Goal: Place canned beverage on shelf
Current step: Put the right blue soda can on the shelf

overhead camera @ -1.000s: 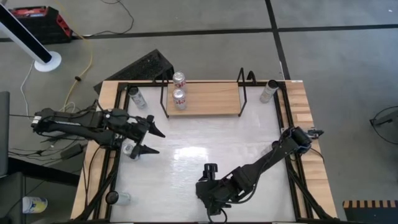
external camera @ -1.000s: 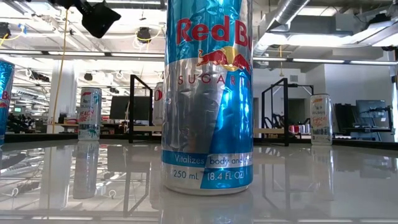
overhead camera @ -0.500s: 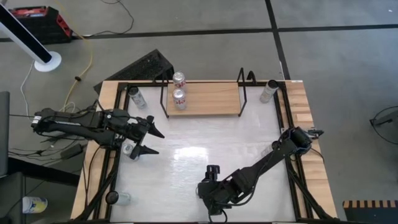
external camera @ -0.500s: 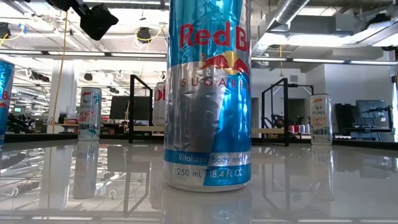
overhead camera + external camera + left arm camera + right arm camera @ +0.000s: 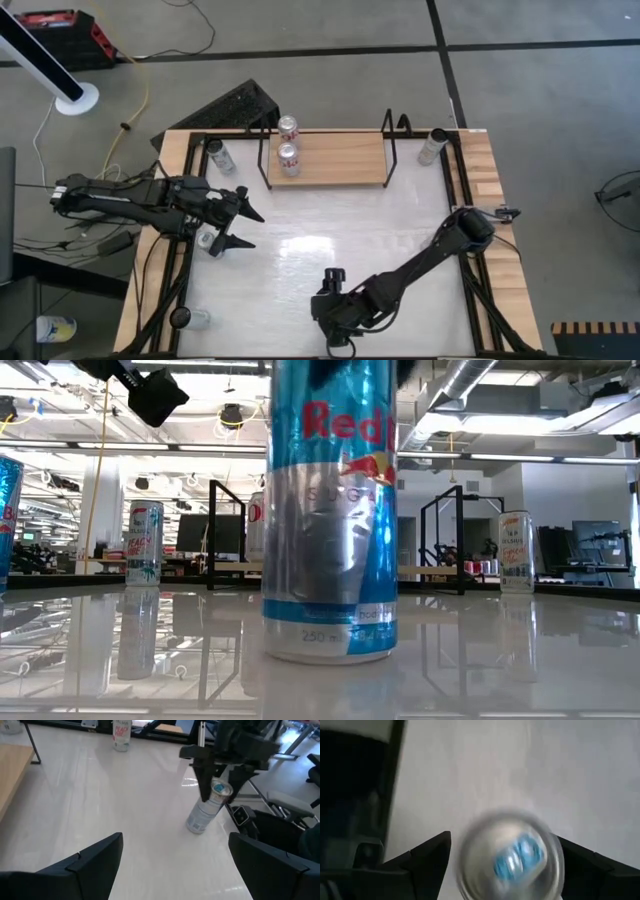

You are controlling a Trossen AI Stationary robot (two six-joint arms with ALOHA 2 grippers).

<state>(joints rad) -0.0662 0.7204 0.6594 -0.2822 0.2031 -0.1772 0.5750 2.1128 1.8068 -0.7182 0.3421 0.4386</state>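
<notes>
A blue-and-silver can [image 5: 330,530] stands on the white tabletop near the front centre. It also shows in the left wrist view [image 5: 202,815] and from above in the right wrist view [image 5: 507,855]. My right gripper [image 5: 333,280] is over it, fingers down on either side of its top. My left gripper [image 5: 257,229] is open and empty at the table's left, above the surface. The light-wood shelf [image 5: 340,160] with black end rails stands at the far edge. Two cans [image 5: 289,158] stand on the shelf's left end. My right gripper has the can's upper part [image 5: 216,795], just below the rim, between its two fingers [image 5: 204,787]. The fingers come from above and point down. The can stands with its bottom [image 5: 330,650] on the table, about upright.
A loose can [image 5: 220,155] stands left of the shelf, one [image 5: 432,145] at the far right corner, and one [image 5: 198,318] at the near left corner. Black frame rails and wooden slats run along both table sides. Bare white tabletop [image 5: 330,225] lies between the blue-and-silver can and the shelf.
My right gripper has come down a little over the can. The can has turned about its own axis, its label swinging sideways. It has also slid slightly away from the near edge, bottom still on the table.
</notes>
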